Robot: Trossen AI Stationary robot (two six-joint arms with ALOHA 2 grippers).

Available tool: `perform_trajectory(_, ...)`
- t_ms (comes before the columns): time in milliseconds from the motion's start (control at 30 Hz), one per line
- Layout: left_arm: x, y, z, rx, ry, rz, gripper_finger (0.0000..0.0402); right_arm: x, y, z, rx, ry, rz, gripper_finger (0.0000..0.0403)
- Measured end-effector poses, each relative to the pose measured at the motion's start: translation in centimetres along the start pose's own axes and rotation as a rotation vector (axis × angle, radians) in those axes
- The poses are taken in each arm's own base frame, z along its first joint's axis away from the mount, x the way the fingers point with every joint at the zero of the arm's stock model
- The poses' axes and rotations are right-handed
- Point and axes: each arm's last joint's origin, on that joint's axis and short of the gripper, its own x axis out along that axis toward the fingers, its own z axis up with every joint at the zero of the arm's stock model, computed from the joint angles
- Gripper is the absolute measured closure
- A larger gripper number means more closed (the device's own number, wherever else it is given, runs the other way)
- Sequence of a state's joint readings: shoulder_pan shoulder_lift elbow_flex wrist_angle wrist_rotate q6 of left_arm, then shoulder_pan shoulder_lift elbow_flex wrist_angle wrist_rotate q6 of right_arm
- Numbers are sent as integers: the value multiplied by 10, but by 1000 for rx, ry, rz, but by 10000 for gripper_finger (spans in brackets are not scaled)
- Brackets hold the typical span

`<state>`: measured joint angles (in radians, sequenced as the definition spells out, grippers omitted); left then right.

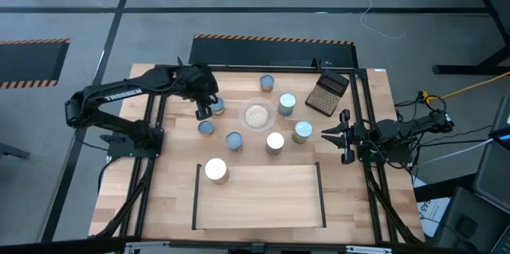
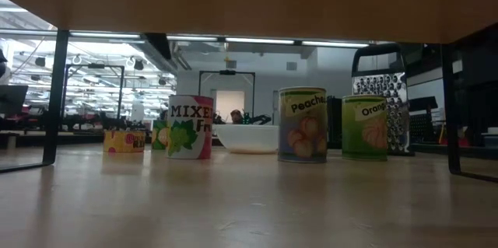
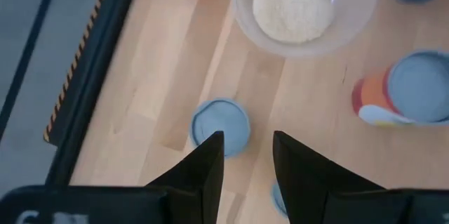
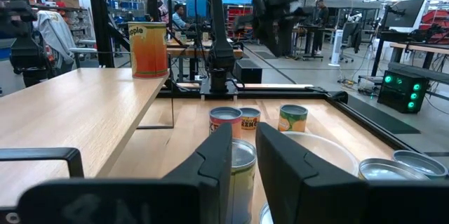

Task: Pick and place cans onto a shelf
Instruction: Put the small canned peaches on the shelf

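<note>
Clear round bowl [image 1: 256, 115] holds beige grains, seven tins ringed around it. One white-topped can [image 1: 216, 169] stands on the light-wood shelf [image 1: 263, 198]. Left gripper [image 1: 209, 112] hovers spread above a can beside the bowl; right gripper [image 1: 339, 135] parted, empty. Wooden tabletop [image 1: 171, 182].

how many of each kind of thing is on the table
cans: 8 (one already on the shelf)
bowl: 1
grater: 1
shelf: 1
total: 11
</note>
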<state>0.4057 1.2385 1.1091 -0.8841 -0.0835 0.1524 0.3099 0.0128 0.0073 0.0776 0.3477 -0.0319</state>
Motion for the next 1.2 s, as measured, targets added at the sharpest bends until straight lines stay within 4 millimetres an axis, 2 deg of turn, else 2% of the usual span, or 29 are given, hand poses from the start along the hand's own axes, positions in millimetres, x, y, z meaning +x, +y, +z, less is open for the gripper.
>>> perform_trajectory(500,76,-5,6,65,246,-38,286,0,0,0,0,0,0,331)
perform_trajectory(867,108,-2,4,54,323,-31,286,0,0,0,0,0,0,331)
perform_trajectory(1200,121,-3,3,51,341,-40,286,0,0,0,0,0,0,331)
